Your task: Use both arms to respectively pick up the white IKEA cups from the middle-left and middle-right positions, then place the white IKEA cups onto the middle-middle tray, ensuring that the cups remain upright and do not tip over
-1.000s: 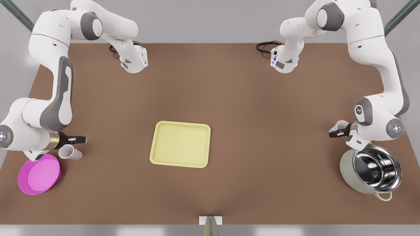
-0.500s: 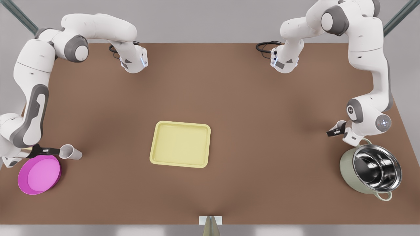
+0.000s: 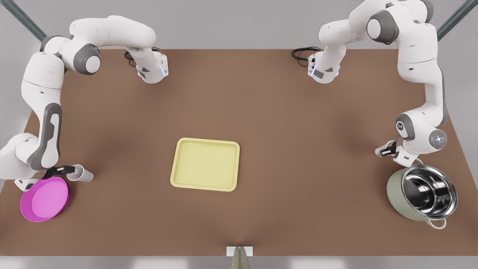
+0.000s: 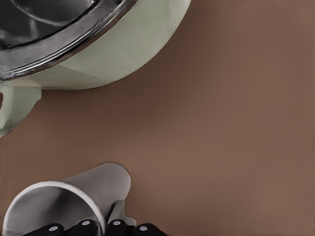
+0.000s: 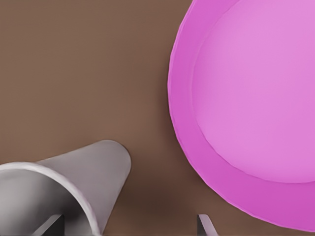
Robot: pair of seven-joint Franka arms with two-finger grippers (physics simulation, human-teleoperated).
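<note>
At the front view's left, one white cup [image 3: 83, 174] stands beside the magenta dish. My right gripper [image 3: 70, 170] is at its rim, open. In the right wrist view one grey finger [image 5: 49, 227] is inside this cup [image 5: 93, 167] and the other is outside its wall. At the front view's right, my left gripper [image 3: 382, 150] is shut on the rim wall of the other white cup [image 3: 391, 144]. The left wrist view shows that cup [image 4: 93, 189] upright, with the black fingertips [image 4: 86, 226] on either side of its wall. The pale-yellow tray [image 3: 203, 188] lies mid-table with nothing on it.
A round magenta dish [image 3: 44, 200] [image 5: 256, 98] lies close to the cup at the front view's left. A pale-green pot [image 3: 396, 194] [image 4: 123, 54] with a steel inside stands just beside the left gripper. Bare brown table separates each cup from the tray.
My right gripper has slid in toward its cup until the fingers straddle the rim. My left gripper with its cup has shifted slightly toward the pot.
</note>
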